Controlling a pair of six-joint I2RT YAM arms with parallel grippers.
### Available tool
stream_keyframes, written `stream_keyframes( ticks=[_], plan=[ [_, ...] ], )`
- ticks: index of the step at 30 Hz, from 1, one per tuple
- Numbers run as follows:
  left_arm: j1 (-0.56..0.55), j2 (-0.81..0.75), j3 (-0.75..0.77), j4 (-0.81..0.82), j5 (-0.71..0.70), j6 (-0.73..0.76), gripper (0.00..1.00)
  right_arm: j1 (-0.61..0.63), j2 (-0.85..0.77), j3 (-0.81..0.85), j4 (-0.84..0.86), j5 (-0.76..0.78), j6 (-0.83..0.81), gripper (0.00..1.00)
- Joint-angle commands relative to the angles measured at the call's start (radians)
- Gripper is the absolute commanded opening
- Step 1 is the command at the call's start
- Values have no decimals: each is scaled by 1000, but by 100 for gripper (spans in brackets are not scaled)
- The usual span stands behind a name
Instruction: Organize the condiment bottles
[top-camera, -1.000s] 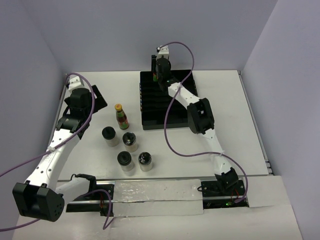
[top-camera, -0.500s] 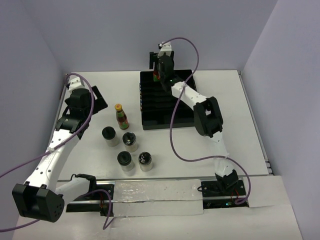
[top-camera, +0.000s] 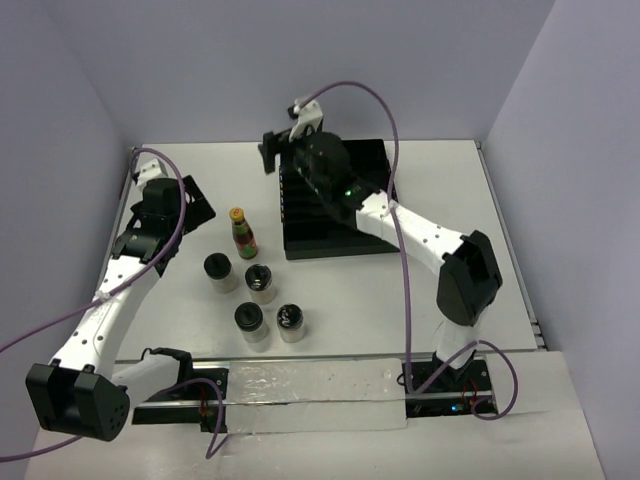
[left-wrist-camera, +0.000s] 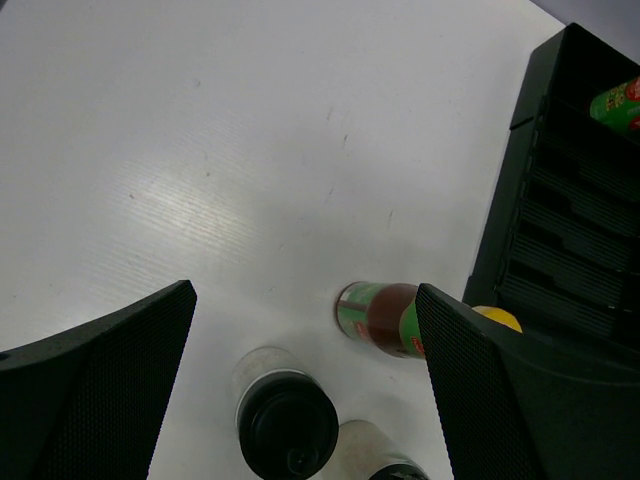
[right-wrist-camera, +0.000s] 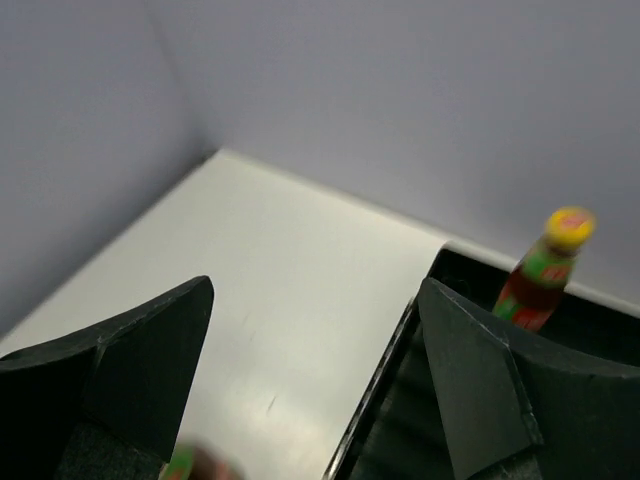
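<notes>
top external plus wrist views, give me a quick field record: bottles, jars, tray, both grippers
bottle in tray: upright, far left corner of the black tray
bottle on table: upright, left of the tray
jars: four, black lids, grouped on the table near that bottle
left gripper: open, empty, above the table by the bottle and jars
right gripper: open, empty, by the tray's far left corner
not yet in tray: one bottle, four jars
</notes>
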Motion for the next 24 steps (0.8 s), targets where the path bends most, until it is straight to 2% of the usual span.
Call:
stream_keyframes(
  ticks=[1, 6, 11, 24],
  plan=[
    [103, -13, 109, -104, -9, -90, 99, 123, -71, -183, 29, -19, -12, 92],
    [154, -12, 168, -174, -78, -90, 99, 184, -59, -281, 164, -54, 12, 93],
    [202, -4, 197, -198, -44, -65, 99, 224, 21, -243, 202, -55, 7, 94],
    [205, -37, 162, -153, -5, -37, 99, 233, 192, -160, 260, 32, 41, 92]
  ],
)
